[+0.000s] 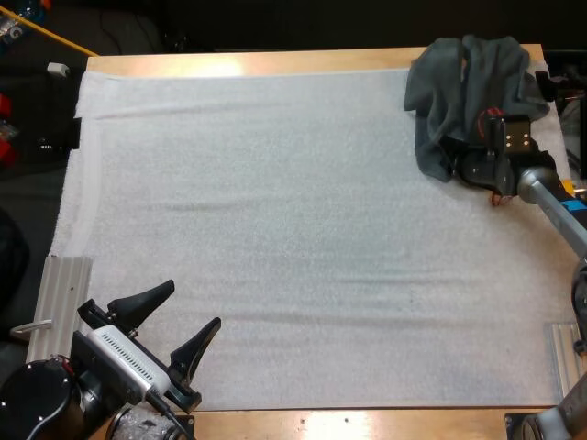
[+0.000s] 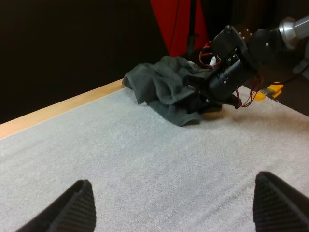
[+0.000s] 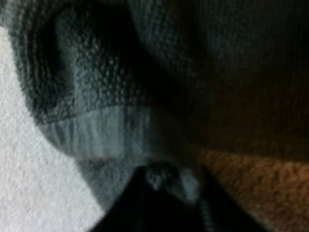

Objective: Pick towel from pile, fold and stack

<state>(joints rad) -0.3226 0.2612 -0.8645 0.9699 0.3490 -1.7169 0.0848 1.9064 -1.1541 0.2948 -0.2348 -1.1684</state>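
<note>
A crumpled dark grey-green towel (image 1: 468,82) lies in a heap at the mat's far right corner. My right gripper (image 1: 459,154) is pushed into the heap's near side; in the right wrist view its fingertips (image 3: 166,176) meet on a fold of the towel (image 3: 96,72), pinching the cloth from both sides. My left gripper (image 1: 193,305) stands open over the mat's near left part, far from the towel, with nothing between its fingers (image 2: 72,203). Across the mat from it, the left wrist view shows the towel (image 2: 164,87) with the right gripper (image 2: 203,99) at its edge.
The white mat (image 1: 275,229) covers most of the wooden table (image 1: 248,62). A ribbed metal rail (image 1: 60,293) lies at the mat's near left edge and another (image 1: 564,353) at the near right. The towel heap sits close to the table's far edge.
</note>
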